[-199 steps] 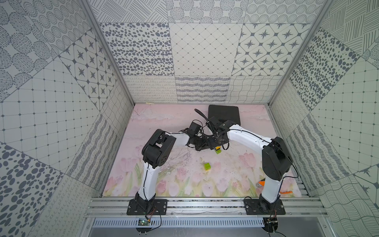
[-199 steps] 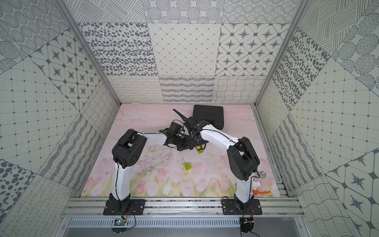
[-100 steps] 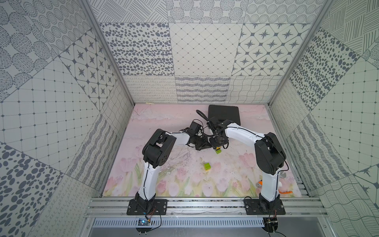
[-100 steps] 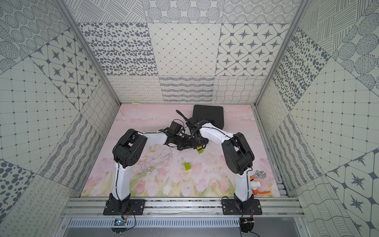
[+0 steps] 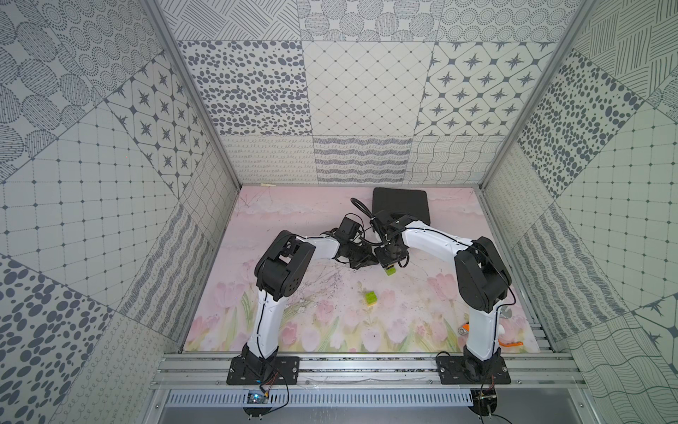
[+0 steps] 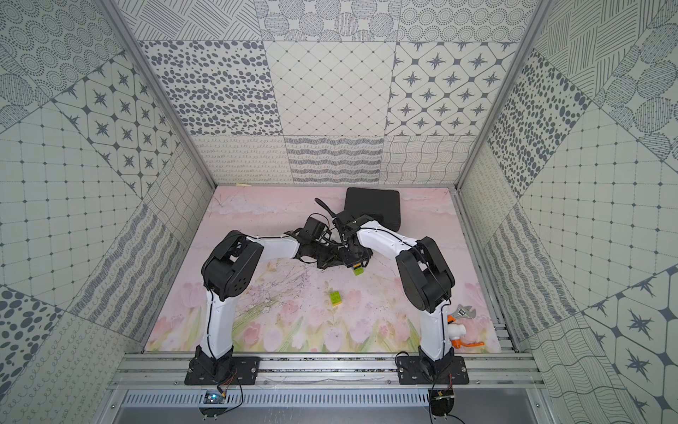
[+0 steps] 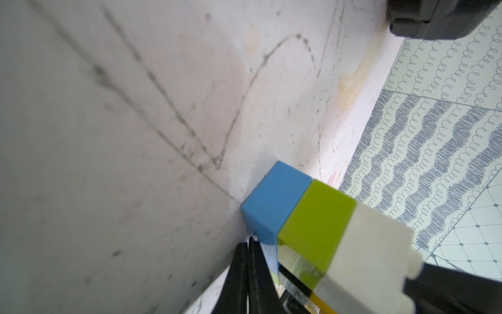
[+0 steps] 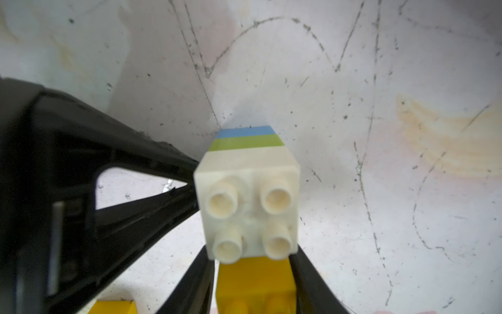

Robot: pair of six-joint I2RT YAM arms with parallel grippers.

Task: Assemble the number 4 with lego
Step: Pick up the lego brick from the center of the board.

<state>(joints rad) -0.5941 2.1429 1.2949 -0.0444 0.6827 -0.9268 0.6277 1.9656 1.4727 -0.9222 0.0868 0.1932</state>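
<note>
Upright, number 4 [image 8: 247, 190] studs skyward, right jaws closing on it, left jaws closed.

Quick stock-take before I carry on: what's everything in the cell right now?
brick stack: one; blue, lime green, white; blue end on the mat, between the grippers
yellow brick: one; yellow; beside the stack's white end
loose brick: one; lime green and yellow; on the mat, nearer the arm bases
black case: one; black; far edge of the mat
wrench: one; silver head; by the right arm's base
white and orange fitting: one; next to the wrench
mat: one; pink floral; floor
left gripper: shut, tip against the stack
right gripper: closing on the yellow brick
</note>
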